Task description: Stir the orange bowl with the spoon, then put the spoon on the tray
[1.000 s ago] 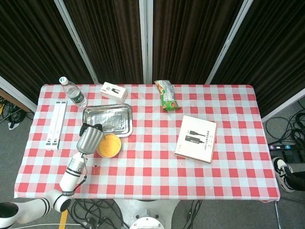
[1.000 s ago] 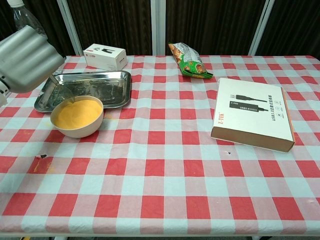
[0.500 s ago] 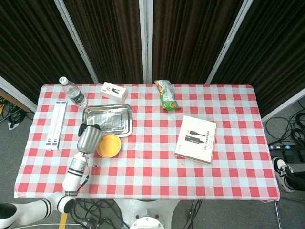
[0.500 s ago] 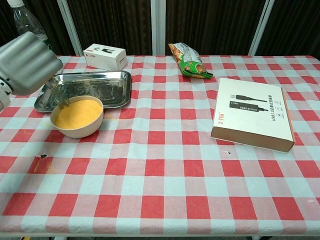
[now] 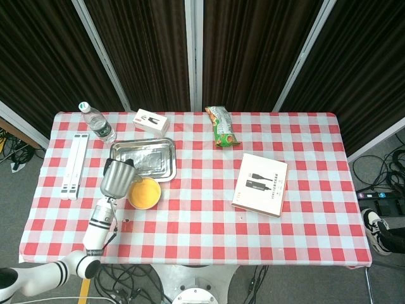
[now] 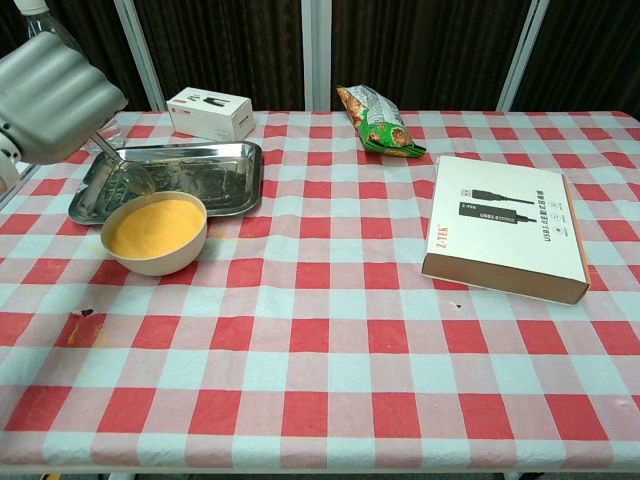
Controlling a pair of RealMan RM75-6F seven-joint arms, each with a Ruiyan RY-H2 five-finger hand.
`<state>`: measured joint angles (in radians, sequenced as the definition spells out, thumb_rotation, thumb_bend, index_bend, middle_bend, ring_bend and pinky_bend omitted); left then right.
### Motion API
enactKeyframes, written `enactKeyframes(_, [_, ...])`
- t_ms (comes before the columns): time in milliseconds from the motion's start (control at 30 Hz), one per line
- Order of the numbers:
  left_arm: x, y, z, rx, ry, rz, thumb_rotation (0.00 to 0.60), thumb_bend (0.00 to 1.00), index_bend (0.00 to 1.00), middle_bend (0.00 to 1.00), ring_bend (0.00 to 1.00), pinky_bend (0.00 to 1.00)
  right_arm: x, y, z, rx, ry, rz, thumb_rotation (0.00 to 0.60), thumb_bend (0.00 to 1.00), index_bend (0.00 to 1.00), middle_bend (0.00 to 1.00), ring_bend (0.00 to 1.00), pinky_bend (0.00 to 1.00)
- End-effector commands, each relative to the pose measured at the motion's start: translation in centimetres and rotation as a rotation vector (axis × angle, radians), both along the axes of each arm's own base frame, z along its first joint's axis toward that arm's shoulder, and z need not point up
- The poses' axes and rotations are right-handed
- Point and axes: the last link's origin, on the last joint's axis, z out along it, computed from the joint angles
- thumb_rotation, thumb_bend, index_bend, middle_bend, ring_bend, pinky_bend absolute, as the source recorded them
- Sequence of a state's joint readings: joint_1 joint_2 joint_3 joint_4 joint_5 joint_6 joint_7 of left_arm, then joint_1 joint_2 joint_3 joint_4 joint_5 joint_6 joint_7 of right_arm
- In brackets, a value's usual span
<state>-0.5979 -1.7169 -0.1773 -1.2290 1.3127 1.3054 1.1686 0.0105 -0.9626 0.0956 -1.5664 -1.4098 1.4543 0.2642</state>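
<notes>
On the red-checked table (image 6: 330, 330), the left hand (image 6: 50, 95) clamps the spoon (image 6: 125, 172), which has lifted out of the orange bowl (image 6: 155, 233) since a moment ago and hangs over the tray (image 6: 215, 178), so stirring seems finished; the right hand is unseen.

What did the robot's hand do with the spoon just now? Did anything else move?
The left hand lifted the spoon up out of the orange bowl; its scoop now hangs over the near edge of the tray, beside the bowl. The hand still grips the spoon. The bowl, tray, white box, snack bag and big flat box stayed put.
</notes>
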Motion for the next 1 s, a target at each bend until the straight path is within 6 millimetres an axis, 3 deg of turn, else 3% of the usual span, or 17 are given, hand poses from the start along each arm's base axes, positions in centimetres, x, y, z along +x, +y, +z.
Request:
enactKeyframes(33, [0.5, 1.8, 0.4, -0.038, -0.151, 0.075, 0.6, 0.46, 0.72, 1.0, 0.96, 0.92, 0.0, 0.0, 0.0, 0.001, 0.0, 0.0, 0.6, 0.17, 0.09, 0.22, 0.0, 0.13])
enactKeyframes(200, [0.8, 4.0, 0.1, -0.137, -0.425, 0.26, 0.6, 0.46, 0.72, 1.0, 0.96, 0.92, 0.0, -0.1, 0.0, 0.001, 0.001, -0.003, 0.6, 0.17, 0.09, 0.22, 0.0, 0.13])
enactKeyframes(433, [0.4, 6.4, -0.8, -0.226, -0.592, 0.439, 0.6, 0.46, 0.7, 1.0, 0.96, 0.92, -0.1, -0.2, -0.2, 0.007, -0.001, -0.007, 0.6, 0.17, 0.09, 0.22, 0.0, 0.13])
enactKeyframes(667, [-0.1, 7.6, -1.6, -0.26, -0.605, 0.516, 0.6, 0.46, 0.63, 1.0, 0.95, 0.92, -0.2, -0.3, -0.2, 0.008, -0.004, -0.01, 0.6, 0.17, 0.09, 0.22, 0.0, 0.13])
enactKeyframes(800, [-0.5, 7.7, -2.1, -0.273, -0.62, 0.55, 0.6, 0.45, 0.49, 1.0, 0.95, 0.92, -0.4, -0.2, -0.2, 0.008, -0.006, -0.016, 0.6, 0.17, 0.09, 0.22, 0.0, 0.13])
enactKeyframes(1000, [-0.8, 7.1, -1.2, -0.276, -0.648, 0.548, 0.6, 0.45, 0.41, 1.0, 0.94, 0.91, -0.5, -0.3, -0.2, 0.008, -0.008, -0.016, 0.6, 0.17, 0.09, 0.22, 0.0, 0.13])
